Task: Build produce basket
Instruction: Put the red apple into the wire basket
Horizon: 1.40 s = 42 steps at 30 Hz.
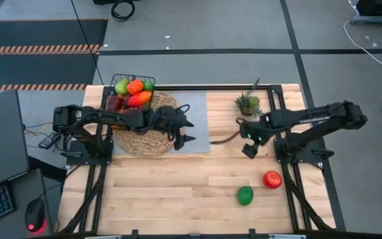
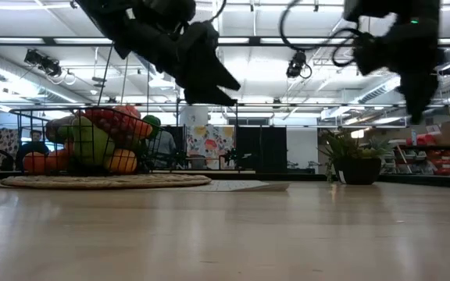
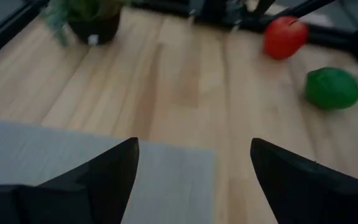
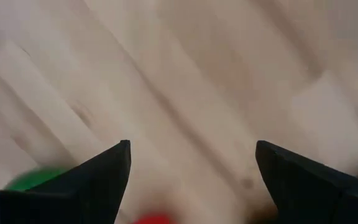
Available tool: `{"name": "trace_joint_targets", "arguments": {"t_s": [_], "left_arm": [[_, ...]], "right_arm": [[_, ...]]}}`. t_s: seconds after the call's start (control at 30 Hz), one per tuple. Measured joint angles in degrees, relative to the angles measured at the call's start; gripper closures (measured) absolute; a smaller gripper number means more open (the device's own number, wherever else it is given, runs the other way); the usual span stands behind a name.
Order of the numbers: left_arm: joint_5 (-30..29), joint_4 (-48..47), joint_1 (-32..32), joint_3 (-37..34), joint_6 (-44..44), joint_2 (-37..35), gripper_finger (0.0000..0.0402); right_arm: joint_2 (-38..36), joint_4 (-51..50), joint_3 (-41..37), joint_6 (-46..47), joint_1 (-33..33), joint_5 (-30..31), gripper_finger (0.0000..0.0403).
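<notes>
right gripper (image 1: 249, 147) spread apart and empty, raised over bare wood beside the potted plant (image 1: 248, 103). left gripper (image 1: 186, 131) likewise apart and empty, just off the straw mat (image 1: 144, 141). basket (image 1: 132, 82) already heaped with produce (image 1: 135, 95). still to collect: 2 pieces, red apple (image 1: 272, 179) and green lime (image 1: 245, 195), near the right gripper.

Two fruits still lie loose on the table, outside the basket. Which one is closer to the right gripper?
The red apple. It lies nearer the right gripper than the green lime, which sits farther toward the table's front edge.
</notes>
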Motion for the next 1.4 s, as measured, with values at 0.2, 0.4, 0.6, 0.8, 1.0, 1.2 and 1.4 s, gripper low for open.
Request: {"name": "trace_joint_targets", "arguments": {"t_s": [0.2,0.4,0.6,0.8,1.0,1.2,1.4], "left_arm": [[0.0,5.56,-4.16,-0.92,-0.24,0.0,0.0086],[0.09,8.94,-9.28,-0.92,-0.26,-0.02,0.0086],[-1.58,9.01,-12.98,-0.92,-1.18,-0.02,0.0086],[-3.19,8.96,-15.32,-0.92,-1.91,-0.02,0.0086],[-4.39,8.95,-16.97,-0.92,-3.03,-0.02,0.0086],[-5.23,8.94,-17.59,-0.92,-3.18,-0.02,0.0095],[-5.9,8.94,-17.59,-0.92,-3.2,-0.02,0.0097]], "right_arm": [[-2.17,0.32,-5.63,15.57,10.47,-6.18,0.0054],[-2.18,0.29,-4.47,27.59,20.3,-6.21,0.0054],[-0.92,-1.64,-4.41,40.31,30.83,-7.82,0.0054],[2.23,-2.36,-4.41,47.97,38.59,-8.86,0.0054],[4.75,-2.42,-4.41,49.32,41.74,-8.84,0.0057],[6.14,-1.0,-4.41,49.32,43.08,-8.86,0.0119],[6.63,0.75,-4.41,48.92,43.35,-8.82,0.0242]]}}
